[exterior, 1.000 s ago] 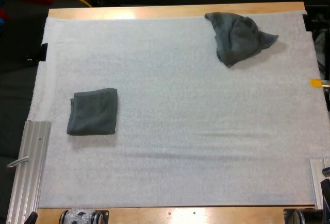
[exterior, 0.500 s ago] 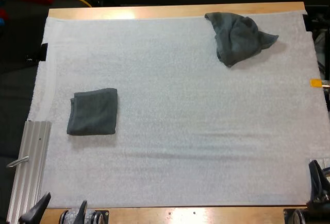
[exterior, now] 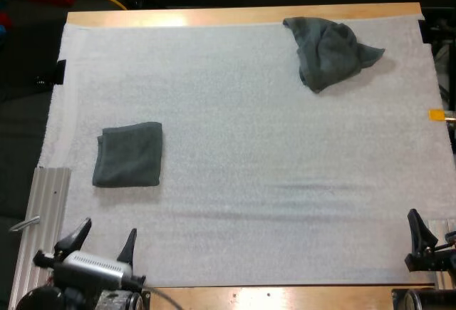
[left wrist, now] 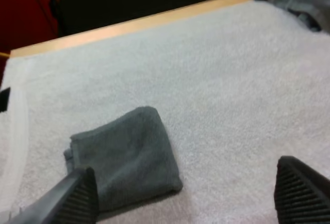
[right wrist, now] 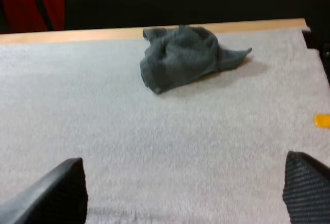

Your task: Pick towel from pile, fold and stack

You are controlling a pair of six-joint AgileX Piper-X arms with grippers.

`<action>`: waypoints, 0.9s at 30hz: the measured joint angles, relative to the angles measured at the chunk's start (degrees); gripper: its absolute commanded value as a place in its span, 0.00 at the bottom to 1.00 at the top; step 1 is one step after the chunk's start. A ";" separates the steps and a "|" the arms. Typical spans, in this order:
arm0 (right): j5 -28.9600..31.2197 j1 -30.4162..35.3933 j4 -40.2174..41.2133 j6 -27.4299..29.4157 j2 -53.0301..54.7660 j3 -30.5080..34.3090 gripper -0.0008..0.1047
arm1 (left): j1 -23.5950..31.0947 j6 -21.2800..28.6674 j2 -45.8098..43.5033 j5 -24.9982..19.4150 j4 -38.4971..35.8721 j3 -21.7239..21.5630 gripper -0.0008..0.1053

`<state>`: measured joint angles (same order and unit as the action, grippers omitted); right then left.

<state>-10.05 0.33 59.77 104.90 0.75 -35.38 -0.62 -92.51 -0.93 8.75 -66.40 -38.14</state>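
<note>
The crumpled towel (exterior: 329,51) sits at the white mat's (exterior: 249,182) far right, well apart from the folded towel (exterior: 128,155) (near left). The left gripper (exterior: 107,230) and right gripper (right wrist: 183,159) hang at the near edge, fingers apart and empty. The right should probably reach, pinching a raised fold rather than the flat tail.

I log: mat (exterior: 249,182), white, matt, finely napped. The folded towel (exterior: 128,155) and crumpled towel (exterior: 328,50), dark grey-green cloth, soft matt pile. The table (exterior: 235,15), pale wood, smooth, slight sheen. The rail (exterior: 43,231), grooved bare metal. My left gripper (exterior: 109,226): fingers (left wrist: 77,198) black, matt, ridged.
</note>
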 measured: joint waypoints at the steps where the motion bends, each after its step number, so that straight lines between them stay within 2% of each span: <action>1: 0.00 0.00 -0.19 0.12 0.00 0.58 0.72 | 0.00 0.07 0.00 0.00 0.63 1.47 0.65; 5: 0.00 0.00 -0.53 0.17 0.00 2.84 0.72 | 0.00 0.07 0.00 0.00 1.12 5.89 0.65; 7: 0.09 0.00 -0.53 0.17 0.00 4.10 0.72 | 0.00 0.07 0.20 0.00 0.81 6.74 0.65; 11: 0.07 0.00 -0.53 0.17 0.00 5.76 0.72 | 0.00 0.07 0.22 0.27 1.06 6.75 0.65; 27: 0.14 0.00 -0.92 -0.07 0.00 5.80 0.72 | 0.00 0.07 0.22 0.50 1.15 6.75 0.65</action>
<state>-9.91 0.33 58.85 104.82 0.75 -29.58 -0.62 -92.44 -0.71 9.25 -65.24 -31.39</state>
